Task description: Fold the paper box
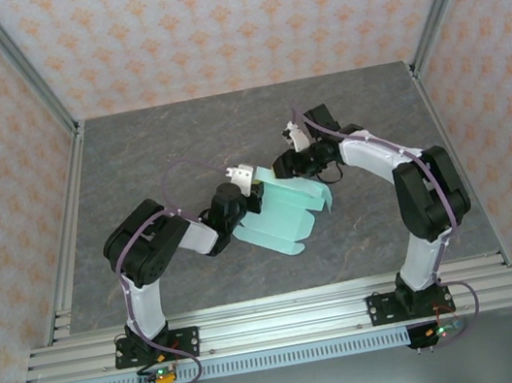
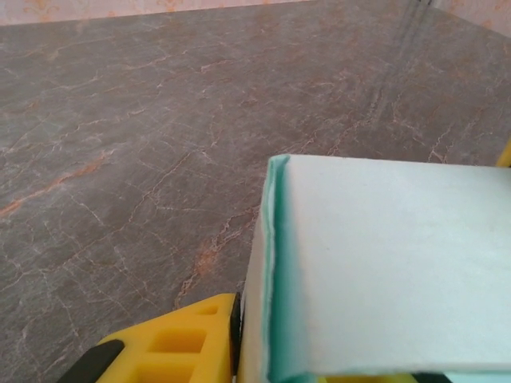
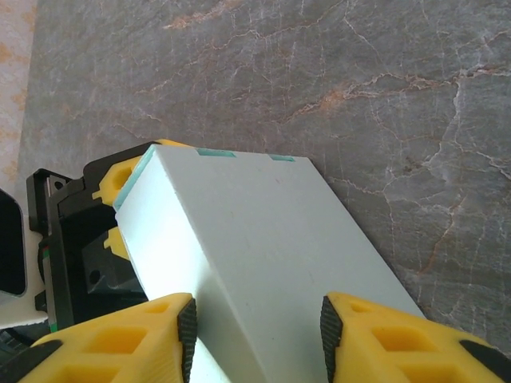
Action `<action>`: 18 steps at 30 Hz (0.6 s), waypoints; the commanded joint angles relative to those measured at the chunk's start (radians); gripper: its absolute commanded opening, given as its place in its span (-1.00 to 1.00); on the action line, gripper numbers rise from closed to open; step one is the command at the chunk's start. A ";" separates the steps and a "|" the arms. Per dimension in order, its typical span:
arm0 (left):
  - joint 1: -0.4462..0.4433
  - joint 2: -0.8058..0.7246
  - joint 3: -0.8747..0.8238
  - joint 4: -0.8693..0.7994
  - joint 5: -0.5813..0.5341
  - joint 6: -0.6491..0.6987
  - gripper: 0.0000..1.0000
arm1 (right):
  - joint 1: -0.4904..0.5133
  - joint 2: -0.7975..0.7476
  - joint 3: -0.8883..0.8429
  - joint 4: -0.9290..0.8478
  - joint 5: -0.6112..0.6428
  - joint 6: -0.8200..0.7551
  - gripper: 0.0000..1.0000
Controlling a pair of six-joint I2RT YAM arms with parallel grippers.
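The paper box (image 1: 284, 214) is pale mint-green card, partly folded, held above the middle of the table with flaps hanging open toward the front. My left gripper (image 1: 250, 202) holds its left end. In the left wrist view its yellow finger (image 2: 188, 343) presses a black pad against the folded card edge (image 2: 275, 271), so it is shut on the box. My right gripper (image 1: 298, 171) is at the box's back edge. Its two fingers (image 3: 152, 335) stand apart astride the box's long panel (image 3: 255, 255). The left gripper (image 3: 120, 209) shows at the box's far end.
Grey marbled table (image 1: 180, 145) lies bare around the box. Aluminium frame posts and patterned walls close in the left, right and back. A rail (image 1: 278, 321) runs along the near edge by the arm bases.
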State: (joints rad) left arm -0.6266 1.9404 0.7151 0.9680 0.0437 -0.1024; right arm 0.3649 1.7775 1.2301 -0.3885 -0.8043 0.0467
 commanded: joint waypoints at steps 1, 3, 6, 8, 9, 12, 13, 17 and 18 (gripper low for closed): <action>-0.013 0.002 -0.002 0.061 -0.012 -0.009 -0.80 | 0.013 0.014 -0.014 -0.024 0.050 0.007 -0.10; -0.023 0.005 0.008 0.043 -0.049 -0.006 -0.86 | 0.014 0.016 -0.031 -0.003 0.043 0.046 -0.10; -0.042 0.020 0.014 0.050 -0.100 -0.012 -0.89 | 0.019 0.010 -0.047 0.016 0.019 0.082 -0.10; -0.062 0.025 0.027 0.038 -0.132 -0.001 -0.89 | 0.019 0.005 -0.063 0.039 0.011 0.112 -0.09; -0.077 0.024 0.036 0.020 -0.169 0.009 -0.91 | 0.020 0.003 -0.072 0.055 0.006 0.132 -0.08; -0.120 0.025 0.058 -0.027 -0.280 0.038 -0.99 | 0.022 0.010 -0.082 0.072 -0.013 0.175 -0.07; -0.129 0.030 0.064 -0.036 -0.307 0.044 -1.00 | 0.023 0.009 -0.084 0.075 -0.020 0.186 -0.06; -0.134 0.040 0.049 -0.017 -0.357 0.045 -1.00 | 0.013 -0.029 -0.118 0.130 -0.032 0.198 0.08; -0.134 0.033 0.042 -0.027 -0.370 0.043 -1.00 | 0.004 -0.044 -0.126 0.150 -0.036 0.189 0.11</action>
State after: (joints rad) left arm -0.7387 1.9621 0.7456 0.9340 -0.2478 -0.0769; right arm 0.3683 1.7634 1.1484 -0.2607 -0.8322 0.2073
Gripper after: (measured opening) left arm 0.093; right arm 0.546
